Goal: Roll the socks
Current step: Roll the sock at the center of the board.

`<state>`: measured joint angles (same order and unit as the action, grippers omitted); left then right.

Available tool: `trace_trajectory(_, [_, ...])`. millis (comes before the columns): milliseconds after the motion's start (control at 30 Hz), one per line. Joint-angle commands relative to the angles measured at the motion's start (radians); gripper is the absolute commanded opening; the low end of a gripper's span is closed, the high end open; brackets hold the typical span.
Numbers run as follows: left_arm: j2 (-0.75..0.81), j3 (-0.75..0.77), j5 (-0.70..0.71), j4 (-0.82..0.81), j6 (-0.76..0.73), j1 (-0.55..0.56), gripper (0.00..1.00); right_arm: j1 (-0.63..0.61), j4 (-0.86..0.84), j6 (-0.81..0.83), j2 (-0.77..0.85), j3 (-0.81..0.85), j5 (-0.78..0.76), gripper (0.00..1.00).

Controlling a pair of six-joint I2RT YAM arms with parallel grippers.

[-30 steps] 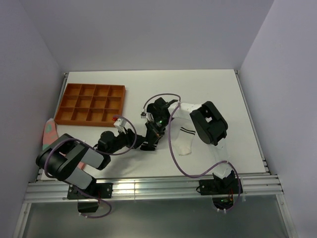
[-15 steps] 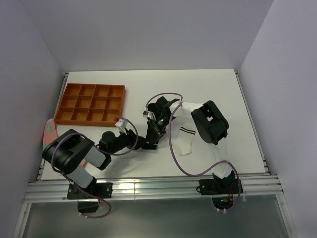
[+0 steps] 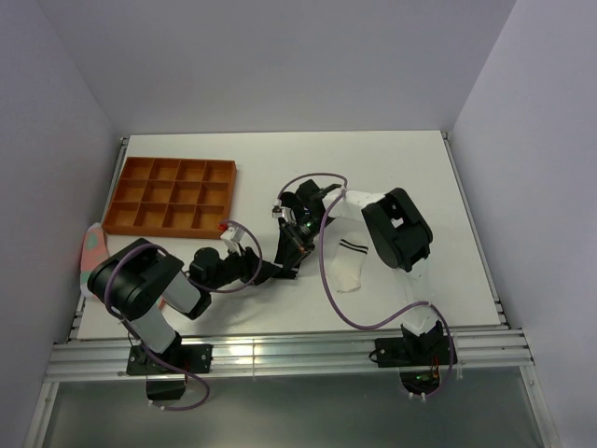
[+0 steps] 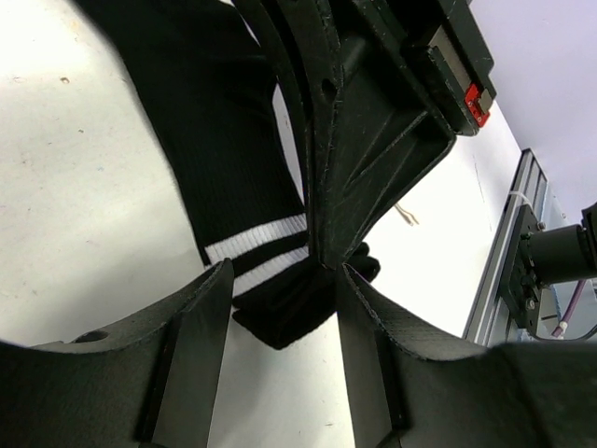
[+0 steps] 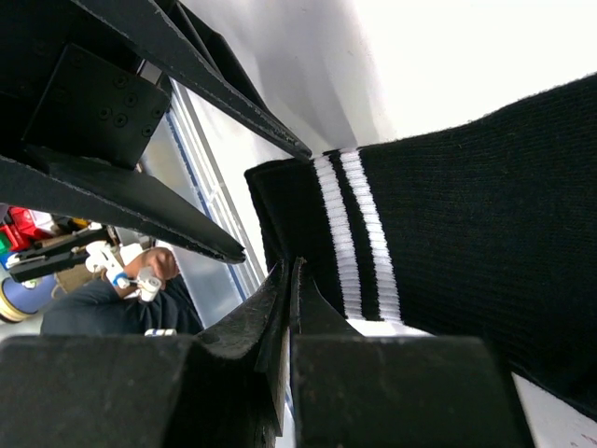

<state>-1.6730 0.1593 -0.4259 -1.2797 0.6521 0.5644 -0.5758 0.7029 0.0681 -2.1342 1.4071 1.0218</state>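
Black sock w/ white-striped cuff, cuff edge pinched in closed R gripper; L gripper open, fingers either side of same cuff; white sock nearby.

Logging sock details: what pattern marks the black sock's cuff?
Two white stripes across the cuff of the black sock, shown best in the right wrist view.

We read no words, numbers, brand marks or signs in any view, none on the black sock, none on the white sock, none on the orange tray, none on the surface
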Motion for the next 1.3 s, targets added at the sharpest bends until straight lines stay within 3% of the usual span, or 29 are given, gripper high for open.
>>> trace_trajectory(0, [-0.011,0.028,-0.039,-0.104,0.006,0.005,0.54,0.011,0.013,-0.005,0.022,0.010,0.020,0.02])
trace_trajectory(733, [0.024,0.037,-0.008,0.016,-0.054,0.003,0.55,0.021,0.030,0.007,0.025,0.020,0.043,0.01])
trace_trajectory(1267, [-0.027,0.042,-0.036,-0.013,-0.048,0.005,0.55,0.022,0.035,0.013,0.025,0.023,0.044,0.01])
